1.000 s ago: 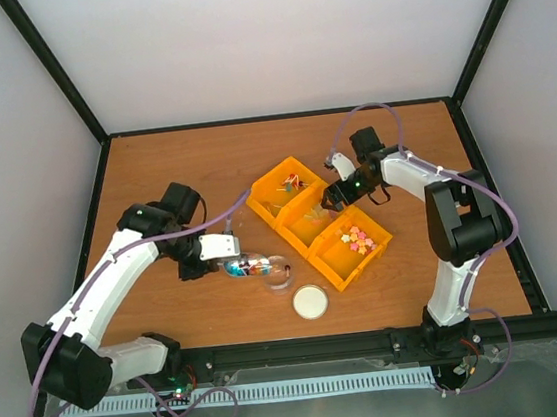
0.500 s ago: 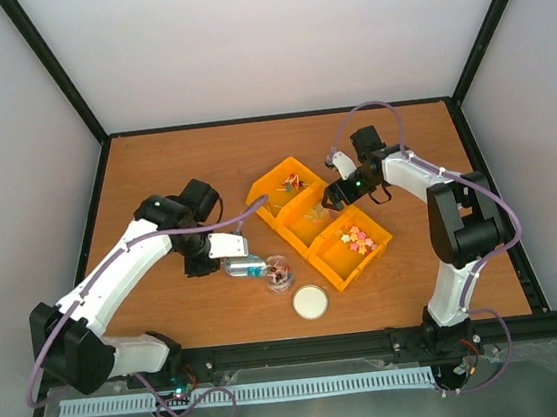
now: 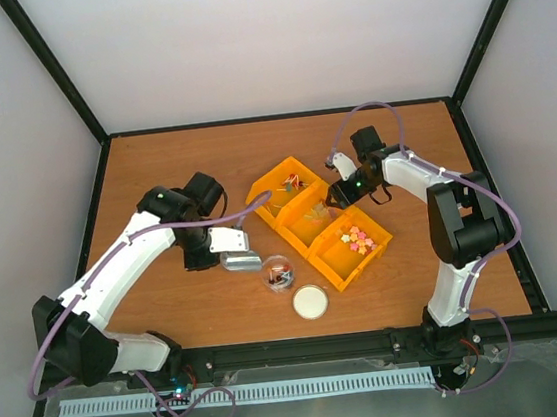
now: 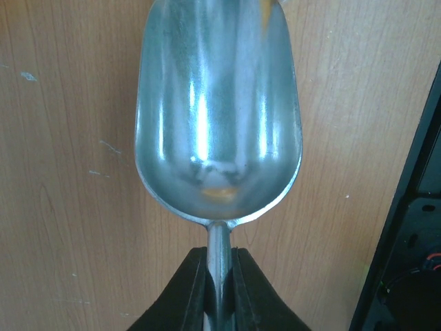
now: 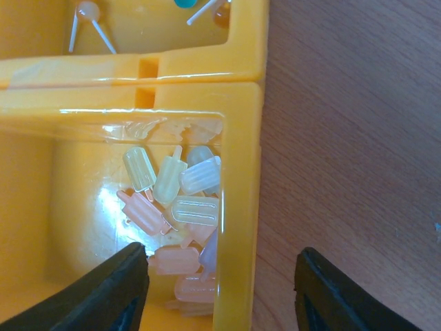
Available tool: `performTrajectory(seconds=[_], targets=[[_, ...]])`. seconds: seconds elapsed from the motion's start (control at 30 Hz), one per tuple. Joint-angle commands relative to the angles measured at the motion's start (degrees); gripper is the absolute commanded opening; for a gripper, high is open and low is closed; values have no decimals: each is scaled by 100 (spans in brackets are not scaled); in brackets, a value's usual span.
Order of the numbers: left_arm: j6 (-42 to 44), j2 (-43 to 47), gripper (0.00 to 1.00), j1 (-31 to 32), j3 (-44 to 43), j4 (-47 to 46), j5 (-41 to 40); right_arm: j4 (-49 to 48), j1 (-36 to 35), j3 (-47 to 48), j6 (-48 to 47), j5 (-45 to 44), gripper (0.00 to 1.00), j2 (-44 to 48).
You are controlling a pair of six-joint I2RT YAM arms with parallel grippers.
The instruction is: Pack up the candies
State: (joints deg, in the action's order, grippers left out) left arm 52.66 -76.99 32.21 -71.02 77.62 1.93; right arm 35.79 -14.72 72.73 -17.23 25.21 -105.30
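Note:
My left gripper (image 4: pixel 219 293) is shut on the handle of a metal scoop (image 4: pixel 217 117), whose bowl is empty over the wood. From above, the scoop (image 3: pixel 241 262) lies just left of a small clear cup (image 3: pixel 278 272) holding mixed-colour candies (image 3: pixel 279 274). More candies (image 3: pixel 355 239), pink and yellow, sit in the nearest yellow bin (image 3: pixel 337 272). My right gripper (image 5: pixel 220 289) is open and straddles the right wall of the middle yellow bin (image 5: pixel 241 207), one finger inside, one outside over the table. Pastel ice-lolly-shaped sweets (image 5: pixel 176 200) lie in that bin.
Three yellow bins stand in a diagonal row; the far bin (image 3: pixel 268 186) holds lollipops (image 5: pixel 89 21). A round white lid (image 3: pixel 310 301) lies on the table in front of the cup. Black frame rails border the table.
The left gripper has moved the scoop a little toward the far side of the table. The candies that were in the scoop now lie in the cup. The right arm has hardly moved.

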Motion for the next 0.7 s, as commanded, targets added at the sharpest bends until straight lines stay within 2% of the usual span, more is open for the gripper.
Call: performTrajectory(seconds=[0.0, 0.13, 0.2, 0.43, 0.67], targets=[[-215, -11, 1, 63, -415, 232, 96, -36, 22, 41, -3, -29, 56, 136], [-804, -223, 1, 58, -900, 122, 562, -37, -5, 30, -27, -57, 50, 98], [-1241, -504, 1, 46, -1260, 25, 539, -55, -26, 0, -41, -121, 47, 112], [-2131, -1874, 1, 31, -2972, 624, -122, -163, -114, -103, -39, -281, 39, 138], [-2262, -2944, 1, 34, -4177, 1201, -665, -273, -186, -156, -56, -407, 33, 125]])
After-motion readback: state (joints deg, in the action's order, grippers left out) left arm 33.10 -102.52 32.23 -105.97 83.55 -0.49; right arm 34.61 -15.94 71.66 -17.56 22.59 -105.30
